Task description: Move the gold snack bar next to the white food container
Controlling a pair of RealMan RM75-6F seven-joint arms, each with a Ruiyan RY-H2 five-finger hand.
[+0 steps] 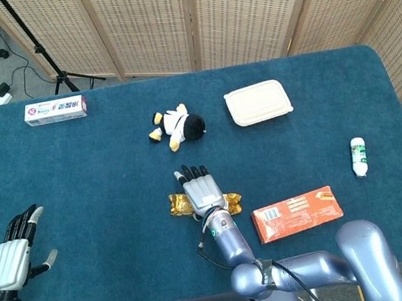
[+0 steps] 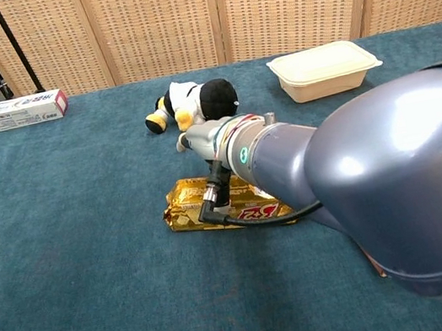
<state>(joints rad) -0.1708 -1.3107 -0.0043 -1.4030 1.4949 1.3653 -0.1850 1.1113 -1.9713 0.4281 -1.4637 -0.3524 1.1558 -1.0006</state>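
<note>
The gold snack bar (image 1: 177, 205) lies flat on the blue table, near the front middle, with my right hand (image 1: 202, 191) spread over its centre. The fingers are stretched straight toward the far side, and I see no grip on the wrapper. In the chest view my right forearm covers only the right end of the gold snack bar (image 2: 186, 207). The white food container (image 1: 258, 102) stands closed at the back right, well away from the bar, and the chest view shows the white food container (image 2: 324, 69) too. My left hand (image 1: 14, 257) hovers at the table's front left, fingers apart and holding nothing.
A plush penguin (image 1: 176, 126) lies between the bar and the back edge, left of the container. An orange box (image 1: 297, 214) sits just right of the bar. A white bottle (image 1: 359, 156) lies far right and a toothpaste box (image 1: 55, 110) at the back left.
</note>
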